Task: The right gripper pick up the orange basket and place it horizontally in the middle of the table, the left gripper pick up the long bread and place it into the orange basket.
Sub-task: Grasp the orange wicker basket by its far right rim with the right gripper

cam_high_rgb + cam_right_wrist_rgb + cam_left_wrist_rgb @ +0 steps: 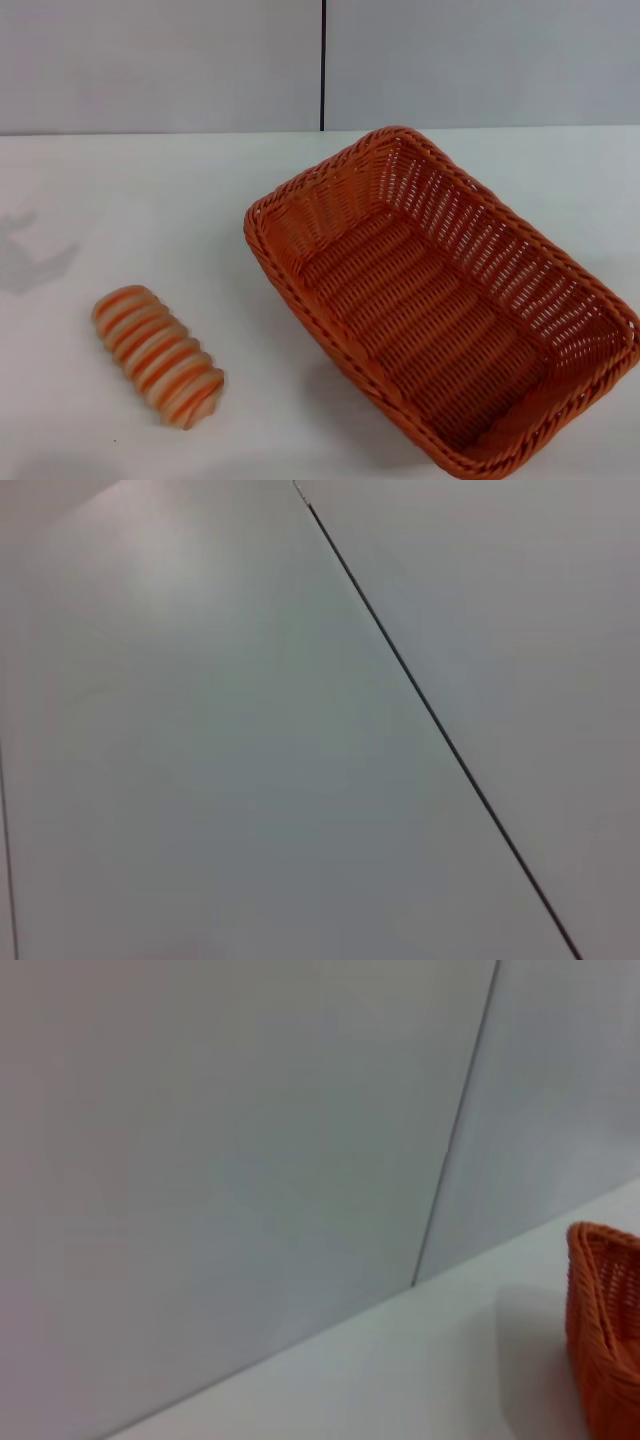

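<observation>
The orange basket (440,300) lies on the white table (120,200), right of centre, turned diagonally with one corner toward the far wall, and it holds nothing. One corner of the orange basket (605,1330) also shows in the left wrist view. The long bread (158,355), striped orange and cream, rests on the table at the front left, well apart from the basket. Neither gripper shows in any view; only a faint claw-shaped shadow (35,255) falls on the table at the far left.
A light grey wall (160,60) with a dark vertical seam (323,65) stands behind the table. The right wrist view holds only this wall and the seam (430,715). Bare tabletop lies between bread and basket.
</observation>
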Robot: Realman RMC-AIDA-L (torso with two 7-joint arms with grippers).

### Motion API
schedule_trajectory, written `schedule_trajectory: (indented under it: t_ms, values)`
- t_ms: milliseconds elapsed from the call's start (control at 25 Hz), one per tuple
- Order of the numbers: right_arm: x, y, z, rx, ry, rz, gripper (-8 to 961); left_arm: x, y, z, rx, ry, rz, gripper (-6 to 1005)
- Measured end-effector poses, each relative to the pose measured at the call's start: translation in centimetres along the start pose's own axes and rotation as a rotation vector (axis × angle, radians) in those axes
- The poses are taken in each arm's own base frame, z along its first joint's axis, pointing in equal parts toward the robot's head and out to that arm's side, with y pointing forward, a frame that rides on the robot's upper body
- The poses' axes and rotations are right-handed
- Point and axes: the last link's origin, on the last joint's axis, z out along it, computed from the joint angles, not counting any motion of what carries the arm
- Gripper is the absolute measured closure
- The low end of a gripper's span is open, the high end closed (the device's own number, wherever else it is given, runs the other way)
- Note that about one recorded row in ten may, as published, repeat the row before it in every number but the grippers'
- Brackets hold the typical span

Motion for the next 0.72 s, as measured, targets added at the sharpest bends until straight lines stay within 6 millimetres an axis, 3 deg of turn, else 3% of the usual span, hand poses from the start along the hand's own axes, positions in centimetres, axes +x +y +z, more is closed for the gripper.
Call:
schedule_trajectory:
  t_ms: [120,280,520,600,720]
  values:
    - [-0.3,-0.5,0.2,-0.022,0.045,0.022,173,-0.2,0.1,0.1,0.012,0.027,0.001,170]
    - [-2.1,-2.9,1.5,-0.057,0.275,0.118,173,-0.5,0.1,0.1,0.046,0.079,0.019,170]
    - [-4.6,-4.5,4.9,-0.046,0.683,0.252,174,-1.3,0.1,1.1,0.057,0.135,0.027,170]
    - [-5.0,-4.5,7.1,-0.033,0.895,0.302,174,-1.4,0.1,1.3,0.05,0.155,0.024,170]
    - [-4.7,-4.3,8.3,-0.016,1.026,0.326,174,-1.5,0.1,1.6,0.043,0.181,0.022,170]
